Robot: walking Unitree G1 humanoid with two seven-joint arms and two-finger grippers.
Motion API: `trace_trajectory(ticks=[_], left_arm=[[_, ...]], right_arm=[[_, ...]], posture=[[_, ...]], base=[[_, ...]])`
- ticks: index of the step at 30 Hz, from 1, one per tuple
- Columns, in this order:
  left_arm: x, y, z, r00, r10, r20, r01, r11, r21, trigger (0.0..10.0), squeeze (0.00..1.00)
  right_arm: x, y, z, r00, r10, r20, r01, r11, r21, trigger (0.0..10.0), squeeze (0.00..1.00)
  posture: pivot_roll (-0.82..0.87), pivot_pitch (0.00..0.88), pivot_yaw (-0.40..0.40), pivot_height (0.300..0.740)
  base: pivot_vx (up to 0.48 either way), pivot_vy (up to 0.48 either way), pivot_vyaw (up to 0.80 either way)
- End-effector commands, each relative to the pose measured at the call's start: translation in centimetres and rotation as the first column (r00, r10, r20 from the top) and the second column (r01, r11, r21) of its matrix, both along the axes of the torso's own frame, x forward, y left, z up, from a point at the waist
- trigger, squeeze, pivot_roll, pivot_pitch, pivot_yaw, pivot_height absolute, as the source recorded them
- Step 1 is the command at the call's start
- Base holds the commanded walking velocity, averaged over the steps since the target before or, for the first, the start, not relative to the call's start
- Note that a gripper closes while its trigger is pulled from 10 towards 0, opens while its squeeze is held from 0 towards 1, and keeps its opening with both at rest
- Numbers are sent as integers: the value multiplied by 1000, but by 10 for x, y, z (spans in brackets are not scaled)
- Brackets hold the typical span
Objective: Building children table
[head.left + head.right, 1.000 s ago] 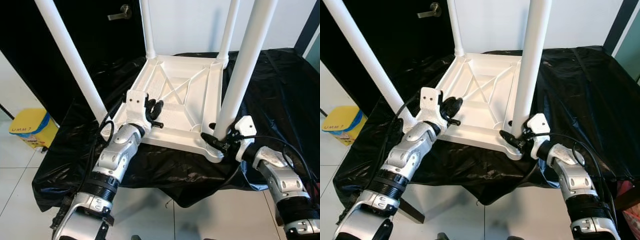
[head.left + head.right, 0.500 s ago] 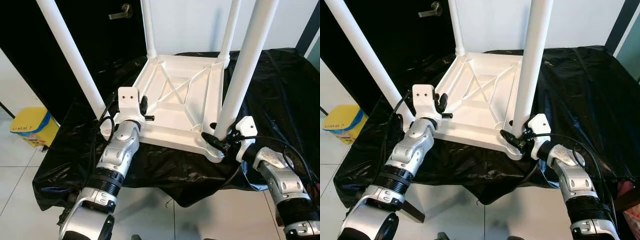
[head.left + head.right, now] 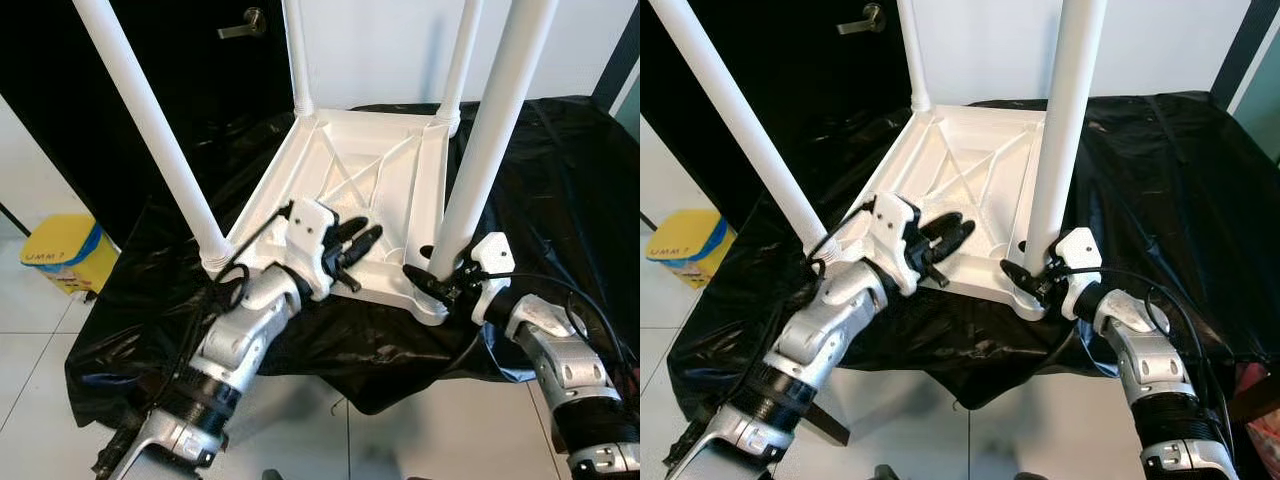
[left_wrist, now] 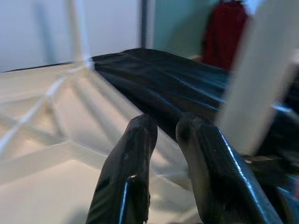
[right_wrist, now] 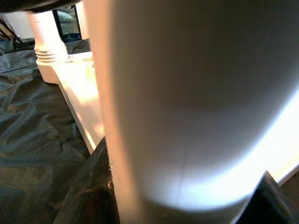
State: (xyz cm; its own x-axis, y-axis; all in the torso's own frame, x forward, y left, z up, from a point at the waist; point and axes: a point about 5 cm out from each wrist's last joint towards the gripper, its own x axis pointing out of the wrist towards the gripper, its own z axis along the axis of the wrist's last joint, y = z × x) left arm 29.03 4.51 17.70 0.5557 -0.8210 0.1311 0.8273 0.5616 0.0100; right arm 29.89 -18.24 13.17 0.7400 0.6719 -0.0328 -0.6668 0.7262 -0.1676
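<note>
Table (image 3: 365, 190): white, upside down on the black-draped surface (image 3: 560, 180), four legs up.
Left hand (image 3: 362, 240): over the table's underside, fingers slightly parted, holding nothing.
Right hand (image 3: 428, 278): clamped around the base of the near right leg (image 3: 485, 140).

Black plastic sheet (image 3: 560, 190) over the support, upturned white children's table (image 3: 350, 190) directly on it.
</note>
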Motion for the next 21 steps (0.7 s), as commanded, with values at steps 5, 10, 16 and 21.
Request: trace_trajectory(ticks=[5, 10, 16, 21], left_arm=[[-26, -4, -4, 953, -303, -9, 303, 952, 44, 10000, 0], [-35, 1, -10, 924, -378, -50, 381, 922, 75, 10000, 0], [-42, 8, -22, 908, -412, -82, 420, 893, 163, 10000, 0], [-44, 11, -25, 901, -419, -108, 432, 885, 175, 10000, 0]], right_arm=[[-4, 4, -13, 998, 13, -59, -14, 1000, -13, 10000, 0], [-5, 5, -14, 998, 10, -60, -11, 1000, -12, 10000, 0], [-5, 6, -15, 998, 4, -62, -5, 1000, -9, 10000, 0], [-5, 7, -16, 998, 5, -64, -6, 1000, -9, 10000, 0]], posture=[[-189, 14, 55, 740], [-187, 21, 56, 740], [-183, 24, 57, 740], [-182, 25, 59, 740]], base=[[0, 0, 0], [0, 0, 0], [0, 0, 0], [0, 0, 0]])
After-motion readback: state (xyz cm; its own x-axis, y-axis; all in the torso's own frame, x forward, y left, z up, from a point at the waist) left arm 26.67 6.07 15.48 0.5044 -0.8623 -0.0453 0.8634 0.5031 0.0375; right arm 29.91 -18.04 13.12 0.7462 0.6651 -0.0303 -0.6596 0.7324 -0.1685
